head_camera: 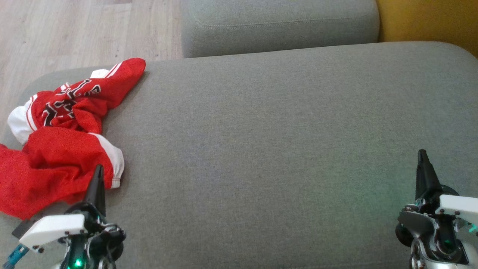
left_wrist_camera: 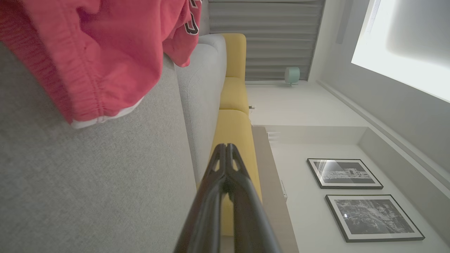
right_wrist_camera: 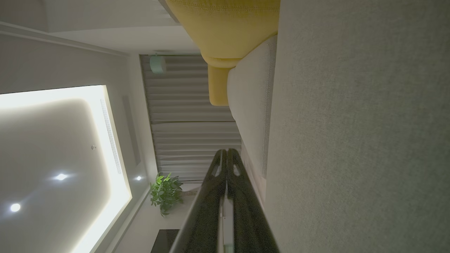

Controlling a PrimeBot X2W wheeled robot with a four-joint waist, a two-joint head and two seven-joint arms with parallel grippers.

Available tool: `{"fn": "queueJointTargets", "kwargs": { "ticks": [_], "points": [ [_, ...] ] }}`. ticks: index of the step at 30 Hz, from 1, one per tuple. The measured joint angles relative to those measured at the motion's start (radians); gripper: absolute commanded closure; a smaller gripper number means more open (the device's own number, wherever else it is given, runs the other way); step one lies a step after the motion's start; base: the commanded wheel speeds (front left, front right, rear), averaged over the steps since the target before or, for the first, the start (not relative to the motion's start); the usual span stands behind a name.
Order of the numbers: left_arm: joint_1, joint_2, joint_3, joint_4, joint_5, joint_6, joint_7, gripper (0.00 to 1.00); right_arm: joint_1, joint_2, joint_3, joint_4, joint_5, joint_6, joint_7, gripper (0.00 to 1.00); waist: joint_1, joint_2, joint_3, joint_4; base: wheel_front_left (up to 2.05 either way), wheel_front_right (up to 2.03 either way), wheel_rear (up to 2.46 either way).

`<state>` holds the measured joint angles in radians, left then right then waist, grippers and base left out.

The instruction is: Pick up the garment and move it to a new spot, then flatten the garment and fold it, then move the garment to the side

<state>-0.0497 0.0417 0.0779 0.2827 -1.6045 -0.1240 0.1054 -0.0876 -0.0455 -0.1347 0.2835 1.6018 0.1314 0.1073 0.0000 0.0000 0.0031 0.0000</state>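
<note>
A red garment (head_camera: 63,138) with white trim and black lettering lies crumpled at the left end of the grey couch seat (head_camera: 269,142), partly hanging over its edge. My left gripper (head_camera: 98,170) hovers at the lower left, shut and empty, its tip right beside the garment's white-trimmed hem. In the left wrist view the garment (left_wrist_camera: 95,52) fills the upper left, above and apart from the closed fingertips (left_wrist_camera: 226,147). My right gripper (head_camera: 422,154) is at the lower right, shut and empty, far from the garment. Its closed fingertips (right_wrist_camera: 226,151) point along the couch.
A second grey cushion (head_camera: 280,26) sits behind the seat, with a yellow cushion (head_camera: 429,22) at the back right. Wooden floor (head_camera: 82,33) lies beyond the couch's left end. The seat's middle and right are bare fabric.
</note>
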Motion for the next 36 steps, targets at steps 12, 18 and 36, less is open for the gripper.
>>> {"fn": "queueJointTargets", "kwargs": {
  "ticks": [12, 18, 36],
  "points": [
    [0.000, 0.000, 0.000, 0.000, 0.000, 0.000, 0.000, 1.00, 0.000, 0.000, 0.000, 0.000, 0.000, 0.000, 0.000, 1.00, 0.0000, 0.0000, 0.000, 0.000, 0.00, 0.00, 0.00],
    [0.061, -0.014, -0.004, 0.069, 0.000, 0.005, -0.003, 0.00, 0.046, 0.005, 0.004, 0.066, 0.000, 0.000, -0.002, 0.00, 0.0000, 0.0000, 0.000, 0.001, 0.00, 0.00, 0.00],
    [0.061, -0.014, -0.026, 0.008, 0.032, 0.005, -0.056, 0.00, 0.049, 0.005, 0.073, 0.012, -0.002, 0.000, -0.043, 0.00, 0.0000, 0.0000, 0.000, 0.007, 0.00, 0.00, 0.00]
  ]
}}
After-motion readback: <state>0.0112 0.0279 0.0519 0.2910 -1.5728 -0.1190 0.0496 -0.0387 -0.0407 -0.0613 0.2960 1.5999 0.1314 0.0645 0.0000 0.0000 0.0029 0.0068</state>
